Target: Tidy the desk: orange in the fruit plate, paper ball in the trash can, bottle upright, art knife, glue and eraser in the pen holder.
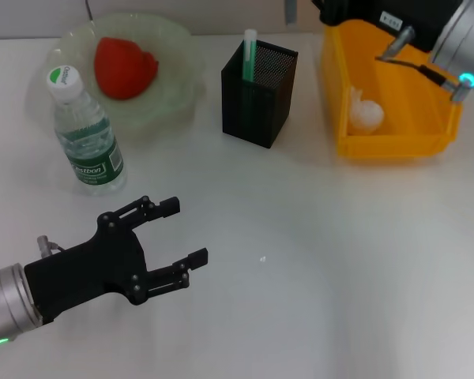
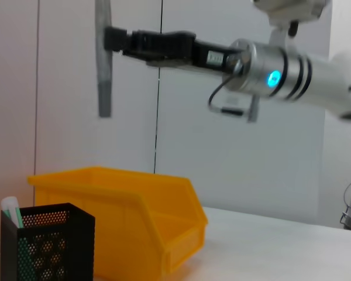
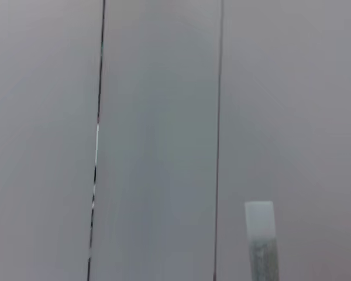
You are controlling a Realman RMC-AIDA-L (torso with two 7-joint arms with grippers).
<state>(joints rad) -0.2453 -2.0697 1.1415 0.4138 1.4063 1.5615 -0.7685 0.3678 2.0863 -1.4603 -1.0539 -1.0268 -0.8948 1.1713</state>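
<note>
The right gripper (image 2: 105, 64) is clamped on a grey art knife (image 2: 104, 88) high up near the black mesh pen holder (image 1: 259, 91); next, lowering it in. The left gripper (image 1: 182, 237), nearer than that holder, is spread empty.

Lighting bright, even, overhead; soft shadows beneath the clear plastic bottle (image 1: 85, 134) and black mesh cup (image 1: 257, 93). Wrist views slightly soft.

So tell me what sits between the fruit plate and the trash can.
In the head view, the black mesh pen holder stands between the fruit plate and the trash can, apart from both.
</note>
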